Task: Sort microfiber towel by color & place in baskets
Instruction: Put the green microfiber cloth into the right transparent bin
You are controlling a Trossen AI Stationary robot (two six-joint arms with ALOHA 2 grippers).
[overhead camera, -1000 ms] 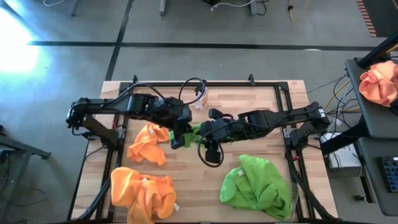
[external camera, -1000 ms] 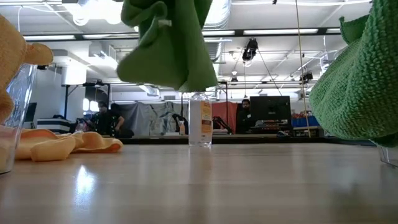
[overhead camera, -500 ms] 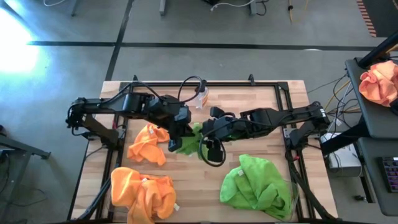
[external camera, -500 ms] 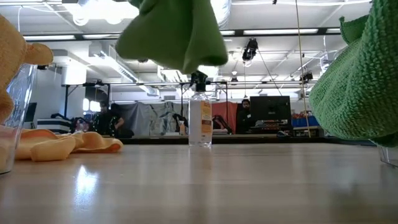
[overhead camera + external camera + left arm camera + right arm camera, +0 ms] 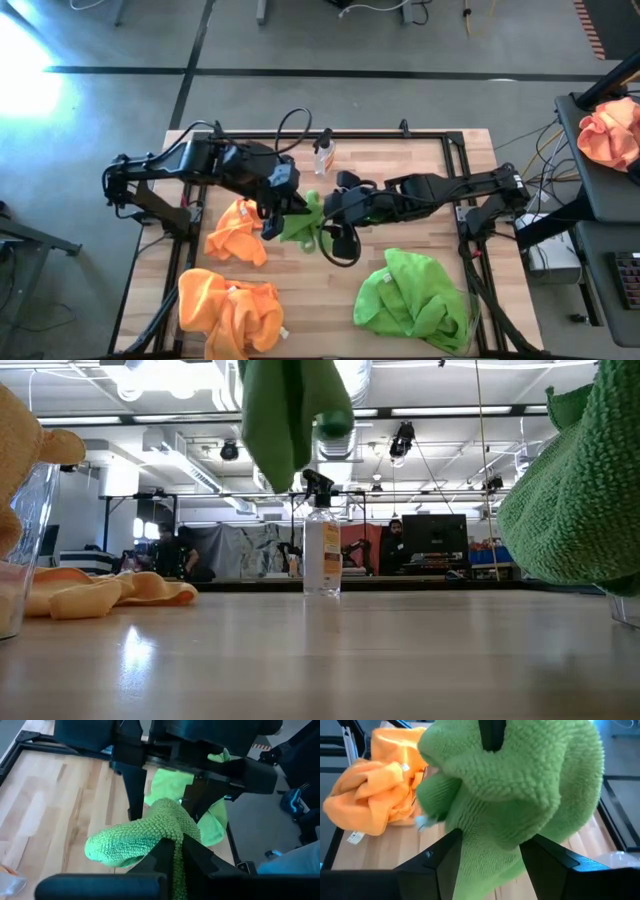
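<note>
A lime green microfiber towel point(image 5: 303, 222) hangs high over the table's middle, and its lower end point(image 5: 290, 420) is clear of the wood. My left gripper point(image 5: 175, 845) is shut on it. My right gripper point(image 5: 492, 842) faces the left one, open, one finger point(image 5: 445, 862) on each side of the towel's bulge point(image 5: 520, 785). An orange towel point(image 5: 238, 232) lies loose on the table at the left. Two clear baskets stand at the near edge: the left one point(image 5: 30, 530) holds orange towels point(image 5: 230, 315), the right one point(image 5: 622, 610) green ones point(image 5: 415, 298). My left gripper pinches a bunched fold of the green towel point(image 5: 172, 827) between its two fingers, slanting down from the table's left. The towel is lifted clear and droops below the fingers. My right gripper: I cannot tell whether its open fingers touch the towel's sides.
A small clear spray bottle point(image 5: 322, 155) stands upright at the far middle of the table, just behind both grippers. A peach-orange cloth bundle point(image 5: 610, 130) lies on a side stand right of the table. Bare wood point(image 5: 310, 290) shows between the two baskets.
My left gripper has risen and drawn toward the table's left edge with the green towel. The towel was spread wide between the two grippers. Now it hangs as a narrower bunch under the left gripper. My right arm has stayed where it was.
</note>
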